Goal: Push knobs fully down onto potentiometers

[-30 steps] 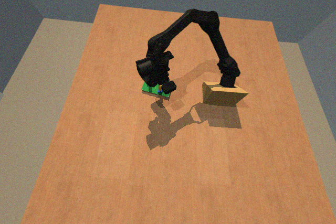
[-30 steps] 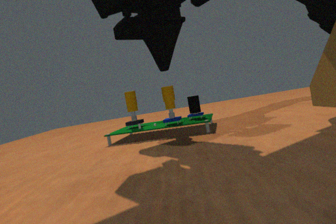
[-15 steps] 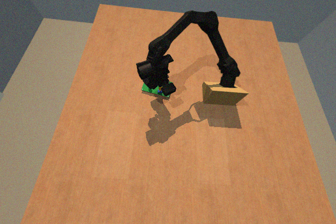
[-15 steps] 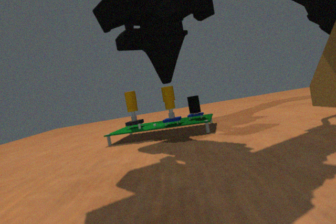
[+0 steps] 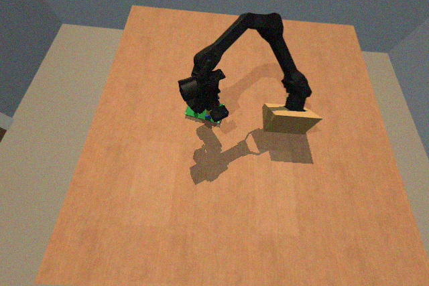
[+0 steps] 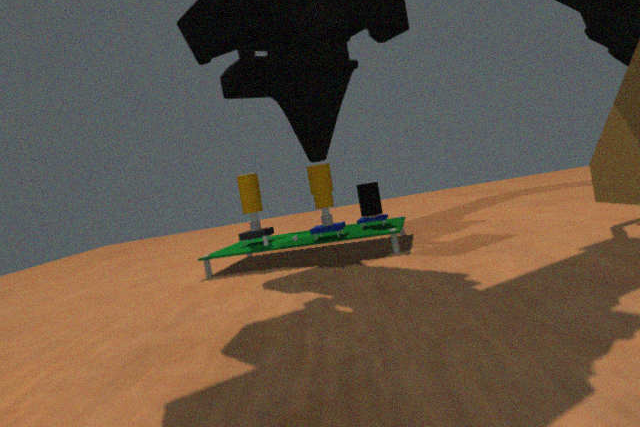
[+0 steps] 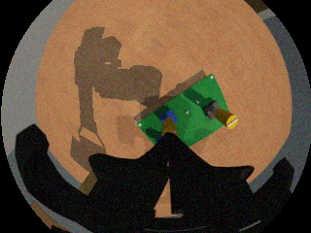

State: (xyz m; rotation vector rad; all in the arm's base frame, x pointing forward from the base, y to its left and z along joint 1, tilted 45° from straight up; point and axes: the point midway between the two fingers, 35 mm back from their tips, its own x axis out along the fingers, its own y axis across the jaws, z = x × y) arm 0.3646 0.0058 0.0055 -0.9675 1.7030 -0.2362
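A flat green circuit board (image 6: pixel 289 242) stands on short grey legs on the orange-brown wooden table (image 6: pixel 103 339), and everything else is placed from it. Three knobs rise in a row above the board in the exterior view: a yellow cylindrical knob (image 6: pixel 249 193) at its left end, riding high on a bare grey shaft above a black potentiometer body; a second yellow cylindrical knob (image 6: pixel 320 185) at the middle, also raised on a visible shaft above a blue potentiometer body; and a black cylindrical knob (image 6: pixel 369 198) at the right end, sitting low on its blue base. The black parallel-jaw gripper (image 6: pixel 316 156) points straight down over the board, its fingers clenched into one tapered tip with nothing between them. That tip sits on, or just above, the top of the middle yellow knob; contact cannot be told for certain. In the wrist view the closed fingertips overlap the near edge of the board. To the board's right in the top view, the arm's tan wooden block base (image 5: pixel 277 125) stands well apart.
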